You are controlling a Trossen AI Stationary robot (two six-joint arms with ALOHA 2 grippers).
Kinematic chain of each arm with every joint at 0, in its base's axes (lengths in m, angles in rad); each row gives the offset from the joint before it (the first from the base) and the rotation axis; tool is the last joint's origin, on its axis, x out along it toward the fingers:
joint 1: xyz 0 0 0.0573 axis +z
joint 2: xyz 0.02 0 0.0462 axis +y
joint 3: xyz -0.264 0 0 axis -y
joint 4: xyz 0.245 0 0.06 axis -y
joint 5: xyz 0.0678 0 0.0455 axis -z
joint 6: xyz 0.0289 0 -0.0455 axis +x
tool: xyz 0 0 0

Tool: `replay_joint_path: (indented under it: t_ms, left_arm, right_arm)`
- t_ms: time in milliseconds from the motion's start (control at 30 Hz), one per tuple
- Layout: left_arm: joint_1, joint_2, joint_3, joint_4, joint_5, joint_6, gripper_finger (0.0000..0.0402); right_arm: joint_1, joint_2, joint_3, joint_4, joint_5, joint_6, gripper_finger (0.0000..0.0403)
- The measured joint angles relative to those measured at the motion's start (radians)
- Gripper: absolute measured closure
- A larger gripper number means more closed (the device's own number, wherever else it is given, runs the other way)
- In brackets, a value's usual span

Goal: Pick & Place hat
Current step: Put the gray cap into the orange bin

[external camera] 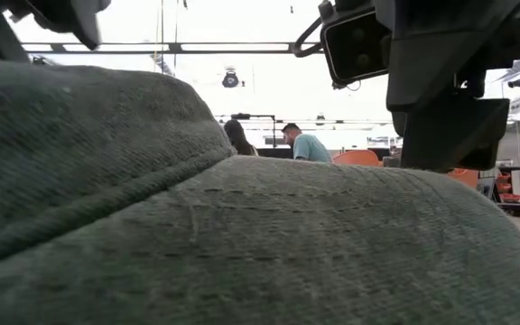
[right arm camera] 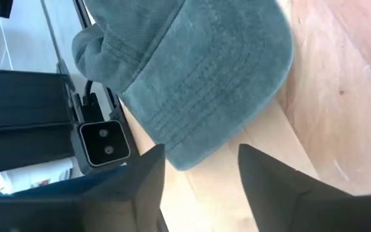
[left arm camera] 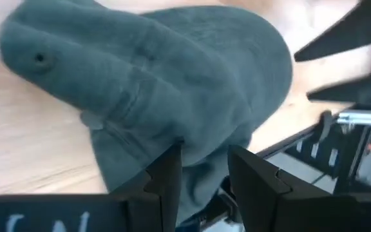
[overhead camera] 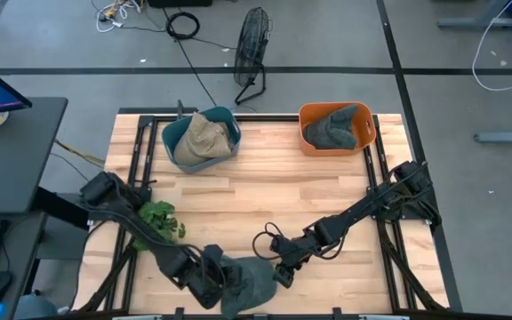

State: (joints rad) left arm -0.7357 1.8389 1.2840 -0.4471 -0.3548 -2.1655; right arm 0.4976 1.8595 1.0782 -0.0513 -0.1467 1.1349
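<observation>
A grey-green cap lies at the table's near edge, crown toward the left and brim toward the right. It fills the foreground of the low view. My left gripper comes at the crown from the table's left and is part open. My right gripper stands just right of the brim, open. The brim's edge lies ahead of its fingers and apart from them. My left gripper holds nothing, its two fingers apart. The fingers come slanting from the table's left. The cap's crown bulges ahead of the fingers, and the cap lies on the tabletop.
At the far edge, a teal bin holds a tan cap and an orange bin holds a grey-green cap. A green leafy bunch lies near the left arm. Bare wood spans the middle. Black frame rails run along both sides.
</observation>
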Motion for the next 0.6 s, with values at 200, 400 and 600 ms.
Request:
replay_joint_path:
  t_ms: [200, 400, 600]
  left_arm:
    - [0.034, 0.049, 0.000, 0.026, 0.005, -0.080, 0.0271]
    - [0.057, 0.083, 0.000, 0.184, 0.060, -0.099, 0.0271]
    - [0.088, 0.085, 0.000, 0.121, 0.040, -0.093, 0.0271]
  right_arm:
    - [0.001, 0.000, 0.000, 0.011, -0.039, -0.048, 0.0172]
    - [0.001, 0.000, 0.000, 0.011, -0.056, -0.107, 0.0170]
    - [0.001, 0.000, 0.000, 0.030, -0.073, -0.173, 0.0169]
